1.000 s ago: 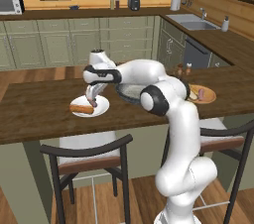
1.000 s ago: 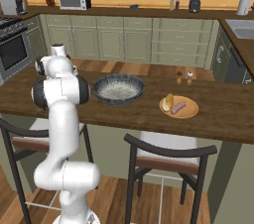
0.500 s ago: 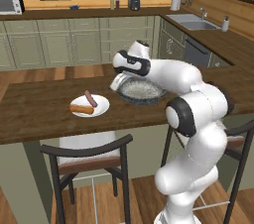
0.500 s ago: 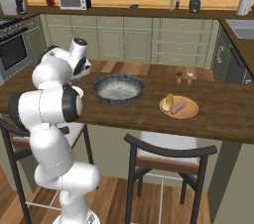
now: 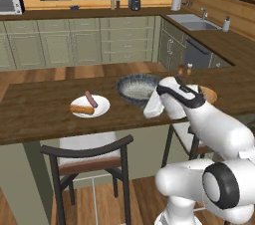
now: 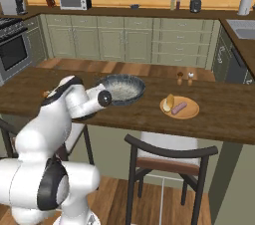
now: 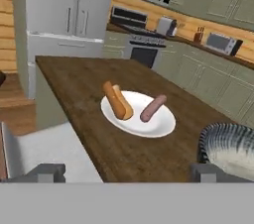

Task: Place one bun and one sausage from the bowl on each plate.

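- Gripper (image 7: 126,172): jaws spread wide, nothing between them, hanging off the near edge of the wooden counter (image 5: 45,114).
- White plate (image 7: 163,124) on counter, a bun (image 7: 118,100) and a sausage (image 7: 153,108) side by side on it.
- Bowl (image 6: 130,95) mid-counter, between the plates.
- Orange plate (image 6: 191,113) further along, holding a second bun (image 6: 169,102) and a second sausage (image 6: 179,108).

A bun (image 7: 118,101) and a sausage (image 7: 153,108) lie apart on the white plate (image 7: 149,125).
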You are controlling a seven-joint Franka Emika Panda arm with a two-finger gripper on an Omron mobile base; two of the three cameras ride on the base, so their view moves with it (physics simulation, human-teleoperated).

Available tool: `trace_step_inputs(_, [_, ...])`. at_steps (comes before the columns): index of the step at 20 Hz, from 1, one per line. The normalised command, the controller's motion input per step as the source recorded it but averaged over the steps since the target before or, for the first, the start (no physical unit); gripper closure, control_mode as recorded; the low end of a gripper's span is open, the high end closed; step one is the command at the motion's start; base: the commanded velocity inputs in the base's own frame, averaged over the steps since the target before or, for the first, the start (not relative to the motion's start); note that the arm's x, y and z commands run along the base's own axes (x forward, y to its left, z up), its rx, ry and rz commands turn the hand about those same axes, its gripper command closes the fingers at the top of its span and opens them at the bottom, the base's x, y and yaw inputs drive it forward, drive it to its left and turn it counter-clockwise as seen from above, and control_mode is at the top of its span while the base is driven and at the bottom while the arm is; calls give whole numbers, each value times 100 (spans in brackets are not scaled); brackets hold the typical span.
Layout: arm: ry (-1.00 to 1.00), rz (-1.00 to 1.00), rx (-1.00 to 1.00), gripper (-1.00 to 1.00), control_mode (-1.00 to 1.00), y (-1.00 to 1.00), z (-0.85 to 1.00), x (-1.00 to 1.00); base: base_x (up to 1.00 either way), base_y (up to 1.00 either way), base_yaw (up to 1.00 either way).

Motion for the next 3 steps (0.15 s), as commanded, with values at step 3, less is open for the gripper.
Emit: trace_step_inputs(3, [-47,-16,9,-100,-100,-65,100,-100,0,0,0])
